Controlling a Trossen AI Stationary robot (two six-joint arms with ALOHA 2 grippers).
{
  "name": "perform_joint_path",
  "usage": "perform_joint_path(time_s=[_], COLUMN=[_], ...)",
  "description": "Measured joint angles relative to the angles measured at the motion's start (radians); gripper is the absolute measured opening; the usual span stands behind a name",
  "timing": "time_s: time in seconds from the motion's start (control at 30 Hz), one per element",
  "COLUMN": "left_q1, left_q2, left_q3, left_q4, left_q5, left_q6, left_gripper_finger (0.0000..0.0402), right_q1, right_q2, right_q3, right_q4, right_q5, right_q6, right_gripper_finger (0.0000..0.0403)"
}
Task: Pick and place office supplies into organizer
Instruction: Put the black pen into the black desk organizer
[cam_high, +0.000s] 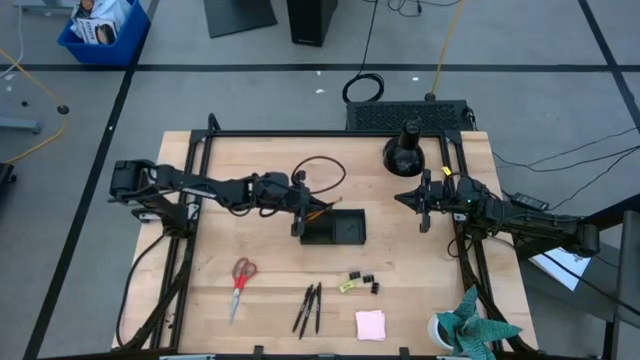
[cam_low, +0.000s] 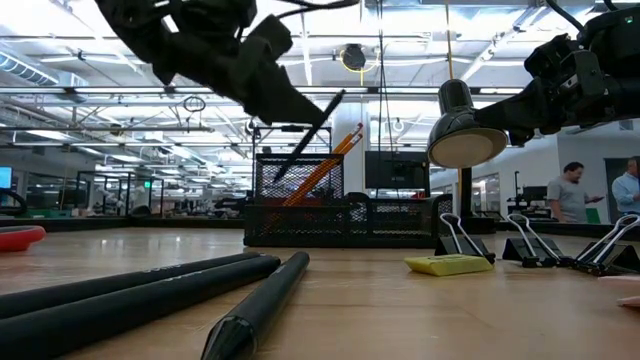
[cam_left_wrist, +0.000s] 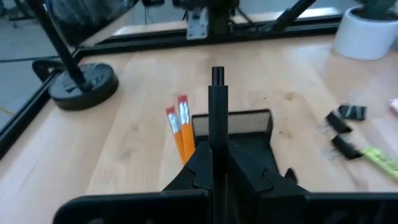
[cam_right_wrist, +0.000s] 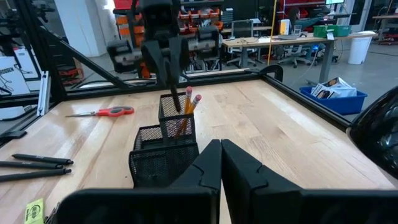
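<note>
- Step in hand, as I judge it: black pen (cam_left_wrist: 217, 112) being delivered into the tall cup of the organizer (cam_high: 334, 229) by the left gripper (cam_high: 300, 207).
- Left gripper is clamped on that pen; in the left wrist view the pen runs straight out between the closed fingers, tip aimed at the mesh cup.
- Low view shows the pen tilted, lower end at or just inside the cup rim; how deep it sits cannot be told.
- 2 orange pencils (cam_left_wrist: 178, 124) already lean in the same cup, erasers up, just beside the pen's path.
- To do it well: keep the pen tip inside the rim and clear of the pencils, lower until most of the shaft is below the rim, then open. Releasing high and tilted risks the pen tipping out or levering the light mesh tray.
- Right gripper (cam_high: 426, 203) is shut on nothing, waiting at the table's right side near the round black domed object (cam_high: 404, 151), well apart from the organizer.
- Left to place: red-handled scissors (cam_high: 241, 282), 3 more black pens (cam_high: 309, 307), binder clips (cam_high: 366, 281), small yellow item (cam_high: 346, 286), pink sticky-note pad (cam_high: 371, 324), all on the near part of the table.
</note>
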Motion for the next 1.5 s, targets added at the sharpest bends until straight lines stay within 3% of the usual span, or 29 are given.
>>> perform_joint_path(time_s=[0.27,0.53,1.13,1.5], left_q1=[0.001,-0.006,-0.007,-0.007], left_q2=[0.07,0.07,0.07,0.07], left_q3=[-0.004,-0.004,-0.003,-0.003], left_q4=[0.026,-0.005,-0.055,-0.062], left_q5=[-0.017,-0.078,-0.08,-0.07], left_q6=[-0.013,-0.044,-0.169,-0.217], left_gripper_finger=[0.0018,0.0024,0.0027,0.0091], right_q1=[0.0,0.0,0.0,0.0], right_q2=[0.001,0.002,0.002,0.002], right_q3=[0.0,0.0,0.0,0.0], right_q4=[0.006,0.01,0.011,0.011], right_q5=[0.0,-0.002,-0.003,-0.003], right_q6=[0.009,0.01,0.011,0.011], right_gripper_finger=[0.0004,0.0004,0.0004,0.0004])
